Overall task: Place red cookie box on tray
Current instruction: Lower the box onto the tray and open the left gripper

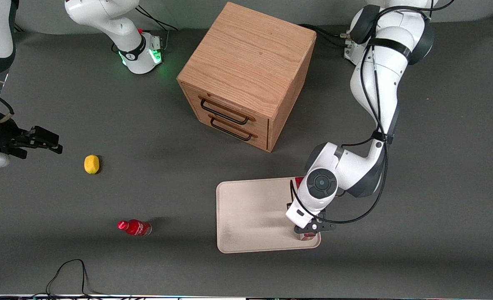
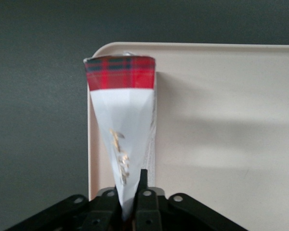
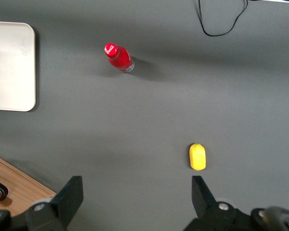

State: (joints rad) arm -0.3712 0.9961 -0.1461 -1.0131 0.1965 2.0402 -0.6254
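Wrist view from the working arm shows the gripper [image 2: 130,202] closed tight on the thin flat red cookie box [image 2: 121,130], its black fingers [image 2: 144,190] pinching the white printed faces so the carton hangs edge-on with its red tartan end pointing away from the camera. Held this way by its narrow thickness, the box can probably be lowered or tipped flat without the fingers getting trapped beneath it. It sits over the rim of the large cream-white rectangular tray [image 2: 221,125], right at a rounded corner, with dark counter [image 2: 38,96] showing alongside.

From the front view, the gripper [image 1: 309,229] hangs above the tray's [image 1: 250,212] edge toward the working arm's end; the box [image 1: 300,181] is mostly hidden by the wrist. Whether it touches the tray yet I cannot tell.

Nothing lies on the tray to obstruct it. A wooden two-drawer cabinet [image 1: 246,75] stands farther from the camera, while a small red bottle [image 1: 134,227] and a yellow lemon-like object [image 1: 91,164] lie well apart toward the parked arm's end.
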